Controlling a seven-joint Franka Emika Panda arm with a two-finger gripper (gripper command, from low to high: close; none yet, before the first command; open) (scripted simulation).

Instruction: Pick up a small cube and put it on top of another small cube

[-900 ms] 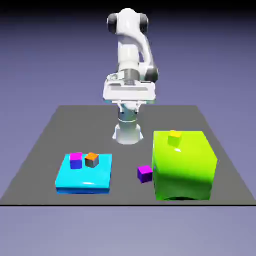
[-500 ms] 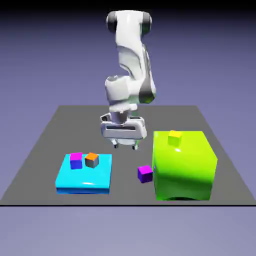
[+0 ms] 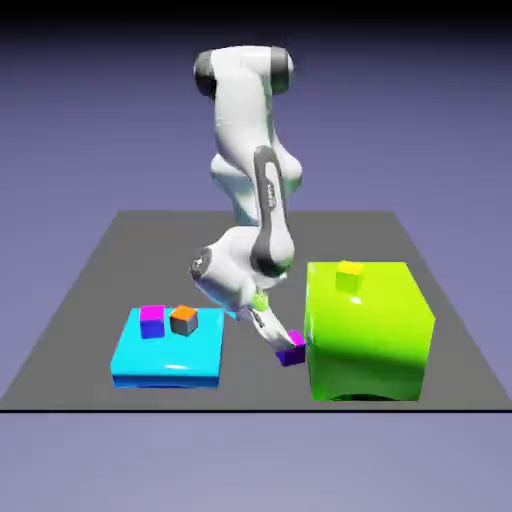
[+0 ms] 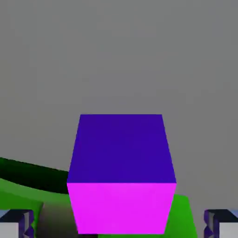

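While the claw (image 4: 119,224) sits spread with the purple cube (image 4: 122,148) framed between its tips in the hand view, nothing's gripped: both tips show well clear of the sides. Cube's on the grey table (image 3: 250,385), just beside the green block (image 3: 366,335), on that block's left in the exterior view. Hand is tilted over it and partly hides it there.

Handling, my guess: light, stiff, not fragile. Flat faces should take the pads fine, maybe a bit slick if caught near an edge. Grab it across two opposite side faces, pads flat, about mid-height, so it doesn't twist or squirt out. Watch the green block; little room on that side, a fingertip could knock it. I'd center and square up before closing.

Looks: small, plain, sharp-edged, no markings. Exterior view reads it as purple all over, brighter on top. Hand view shows one deep blue-violet face and one hot magenta face, likely just lighting. Upright on its base.

Target is the yellow cube (image 3: 349,277), up on the green block, similar size. Will need a good lift to clear the block, then a gentle set-down. Pick not made yet.
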